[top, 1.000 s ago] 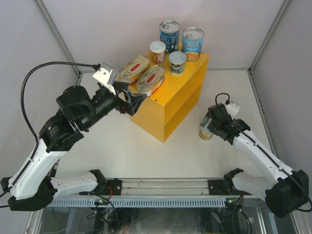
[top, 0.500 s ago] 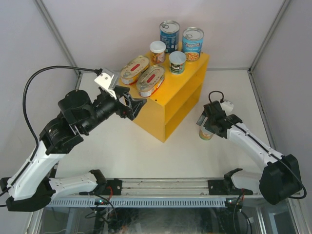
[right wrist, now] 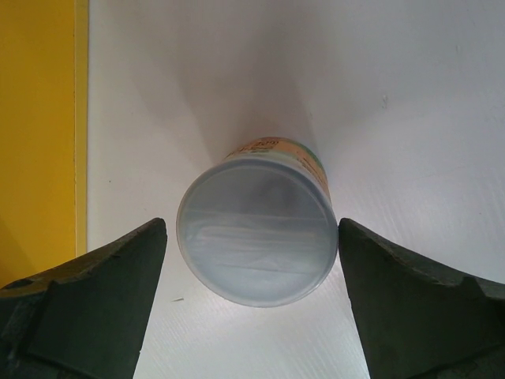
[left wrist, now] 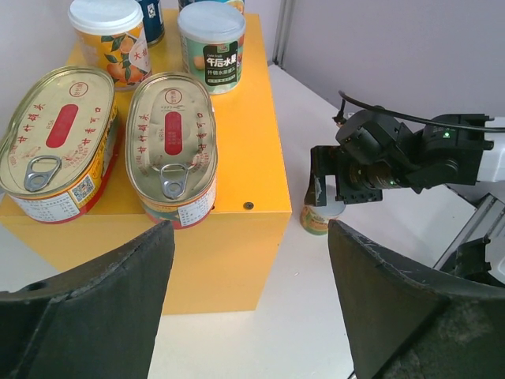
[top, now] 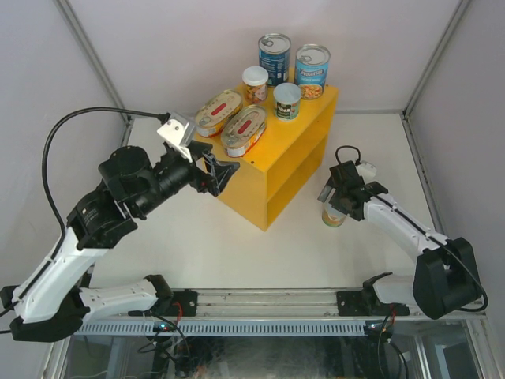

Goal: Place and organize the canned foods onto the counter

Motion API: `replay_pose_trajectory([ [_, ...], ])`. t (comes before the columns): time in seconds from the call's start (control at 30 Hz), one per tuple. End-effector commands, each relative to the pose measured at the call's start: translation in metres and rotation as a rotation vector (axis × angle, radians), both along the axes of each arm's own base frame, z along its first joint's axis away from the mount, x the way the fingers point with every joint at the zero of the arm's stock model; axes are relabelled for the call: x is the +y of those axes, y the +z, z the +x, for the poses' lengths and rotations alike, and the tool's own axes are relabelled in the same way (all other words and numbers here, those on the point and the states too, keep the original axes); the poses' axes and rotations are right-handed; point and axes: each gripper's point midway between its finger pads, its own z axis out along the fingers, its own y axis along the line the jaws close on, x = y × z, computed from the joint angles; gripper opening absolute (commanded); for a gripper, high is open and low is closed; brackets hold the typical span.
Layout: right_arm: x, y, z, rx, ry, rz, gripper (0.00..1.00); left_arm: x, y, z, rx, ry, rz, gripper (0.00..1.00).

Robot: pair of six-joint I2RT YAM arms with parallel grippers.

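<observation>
**Top view.** The yellow cabinet (top: 293, 158) stands on the white table (top: 237, 245) and carries 6 cans on its top:
- 2 tall blue cans (top: 274, 57) (top: 312, 69) at the rear
- 2 short round cans (top: 255, 84) (top: 287, 100) in front of them
- 2 oval tins (top: 218, 111) (top: 244, 129) side by side at the left end

The 7th, a short can (top: 334, 219), stands on the table near the cabinet's right side, largely hidden under the right arm (top: 394, 225).

**Right wrist view.** Only this view shows the can's pale lid whole. The right fingers (right wrist: 87, 292) are open, 1 on each side of the can. A sliver of table shows between each finger and the can.

**Left wrist view.** The left fingers (left wrist: 95, 300) are spread wide and hold nothing. The view shows the tins' pull tabs (left wrist: 41, 170) and crops the tall cans.
</observation>
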Motion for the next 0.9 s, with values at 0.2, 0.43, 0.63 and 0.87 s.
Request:
replay_pose_trajectory([
  [0.2,0.006,0.002,0.017,-0.035,0.016,0.026,0.88,-0.007,-0.007,0.005,0.016,0.009,0.000,0.82],
  [0.43,0.008,-0.010,0.013,-0.005,0.020,0.029,0.83,-0.004,-0.009,0.007,0.010,0.025,0.013,0.82],
  [0.63,0.012,-0.017,0.009,0.010,0.036,0.052,0.51,0.001,-0.015,0.011,-0.002,0.056,0.026,0.82],
  [0.87,0.013,-0.015,0.004,0.007,0.052,0.053,0.17,0.008,-0.023,0.014,-0.008,0.088,0.033,0.82],
])
